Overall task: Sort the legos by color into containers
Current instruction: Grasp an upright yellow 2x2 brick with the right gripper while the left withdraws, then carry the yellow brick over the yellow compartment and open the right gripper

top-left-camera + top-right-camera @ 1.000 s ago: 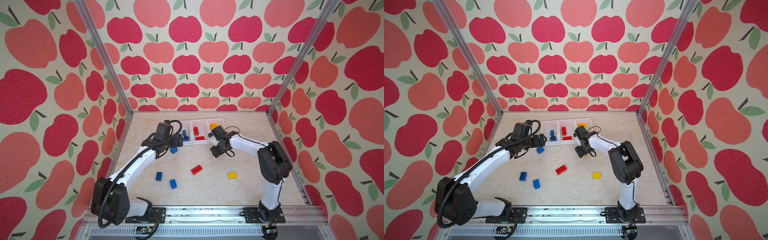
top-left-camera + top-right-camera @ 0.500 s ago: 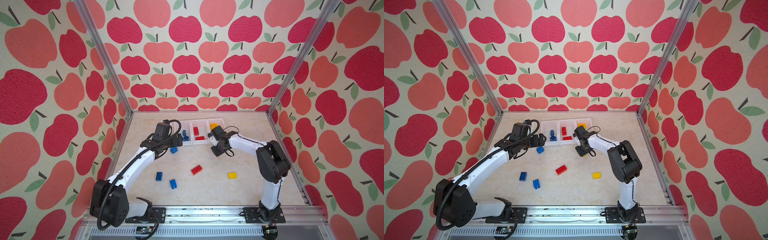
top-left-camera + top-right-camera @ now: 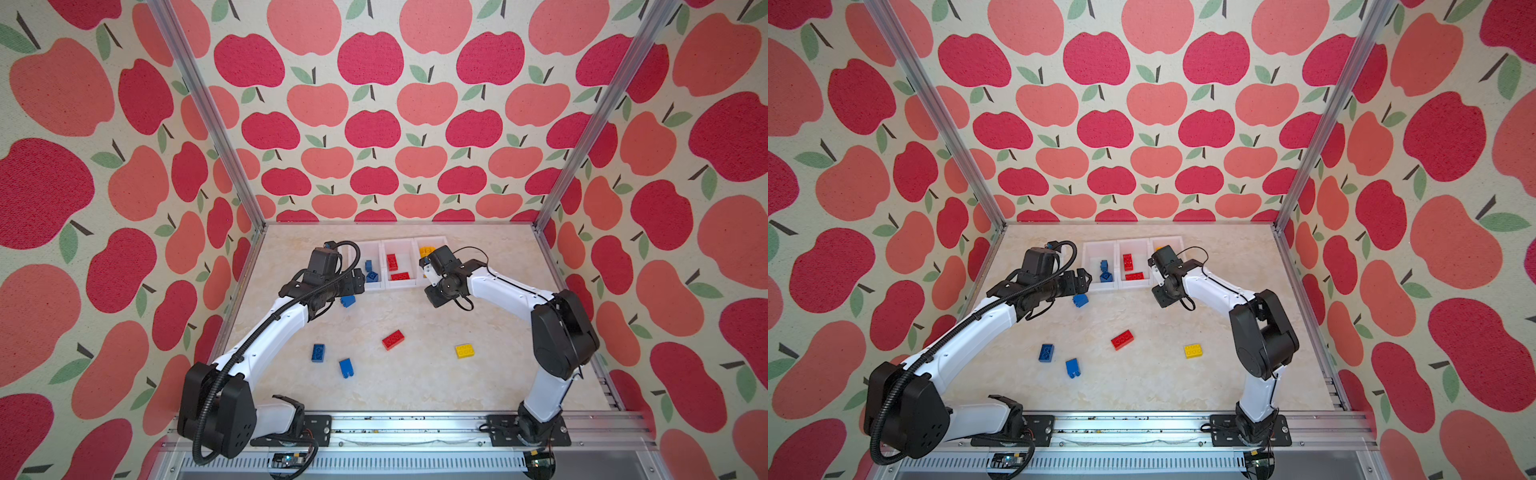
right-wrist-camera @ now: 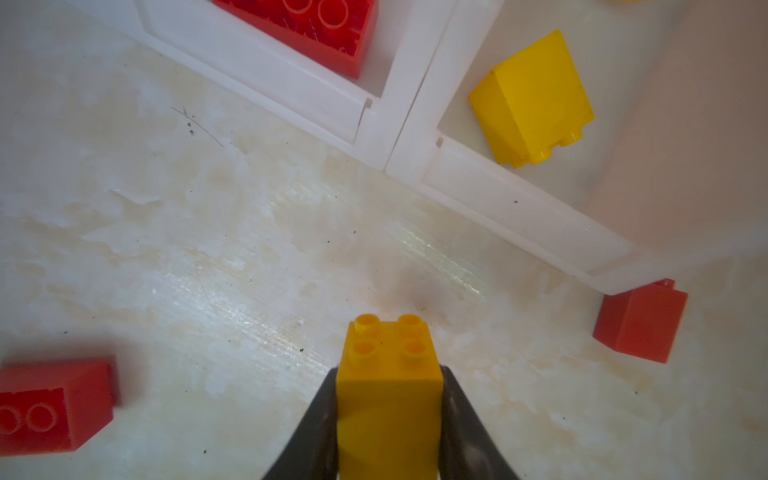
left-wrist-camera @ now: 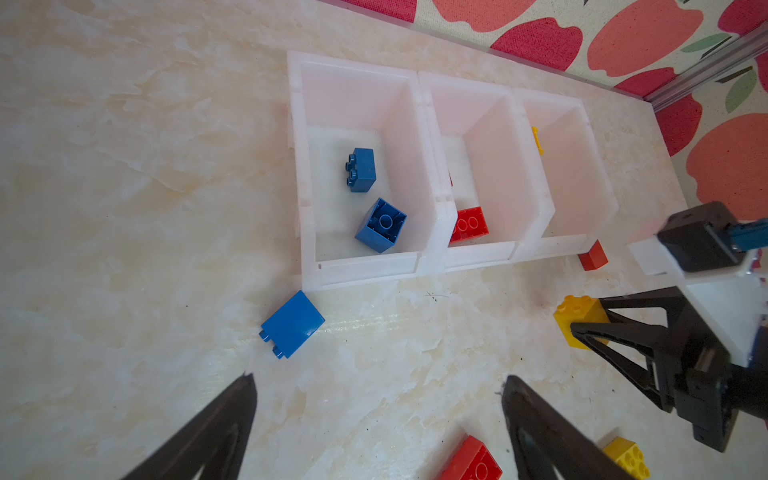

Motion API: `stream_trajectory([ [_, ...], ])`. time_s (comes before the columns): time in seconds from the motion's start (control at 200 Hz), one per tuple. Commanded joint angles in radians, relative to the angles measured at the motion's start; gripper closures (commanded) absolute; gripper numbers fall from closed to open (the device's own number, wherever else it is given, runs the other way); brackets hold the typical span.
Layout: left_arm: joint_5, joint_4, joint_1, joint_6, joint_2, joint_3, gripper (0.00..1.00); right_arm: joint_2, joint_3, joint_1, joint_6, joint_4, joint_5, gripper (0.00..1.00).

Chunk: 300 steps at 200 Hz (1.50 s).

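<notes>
Just in front of the row of three joined white plastic bins (image 5: 424, 124), a small square yellow studded plastic brick (image 4: 388, 345) is pinched by the right gripper (image 4: 390, 372) on two opposite smooth side walls, studs pointing away from the wrist. It is judged light, rigid and slick, so a flat, centred squeeze is advised. The left gripper (image 5: 379, 377) is spread wide, nothing held, over the marble-look tabletop (image 5: 124, 208) near a loose blue square brick (image 5: 293, 324) lying on its side.

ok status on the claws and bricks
Right claw shut on yellow brick, near bins. Left claw open, blue brick just ahead. Red brick at bins' corner.
</notes>
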Motion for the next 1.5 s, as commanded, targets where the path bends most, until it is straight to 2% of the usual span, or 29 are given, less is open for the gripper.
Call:
stream_trajectory([
  [0.0, 0.009, 0.015, 0.006, -0.009, -0.021, -0.013, 0.05, -0.06, 0.033, -0.022, 0.028, -0.025, 0.045, 0.72],
  [0.325, 0.008, 0.015, 0.008, -0.013, -0.035, -0.024, 0.05, -0.017, 0.152, -0.09, 0.019, 0.01, 0.09, 0.72],
  [0.785, 0.003, 0.003, 0.014, -0.009, -0.038, -0.017, 0.04, 0.236, 0.37, -0.123, -0.033, 0.044, 0.121, 0.72],
  [1.186, 0.007, -0.001, 0.027, -0.008, -0.039, -0.012, 0.04, 0.358, 0.459, -0.138, -0.041, 0.039, 0.127, 0.71],
  [1.261, 0.006, -0.003, 0.029, -0.008, -0.038, -0.01, 0.04, 0.367, 0.46, -0.138, -0.043, 0.038, 0.132, 0.68],
  [1.416, 0.006, -0.001, 0.029, -0.008, -0.039, -0.01, 0.04, 0.369, 0.454, -0.137, -0.042, 0.04, 0.127, 0.5],
  [1.496, 0.007, 0.001, 0.029, -0.009, -0.038, -0.012, 0.04, 0.357, 0.446, -0.137, -0.04, 0.04, 0.12, 0.46],
])
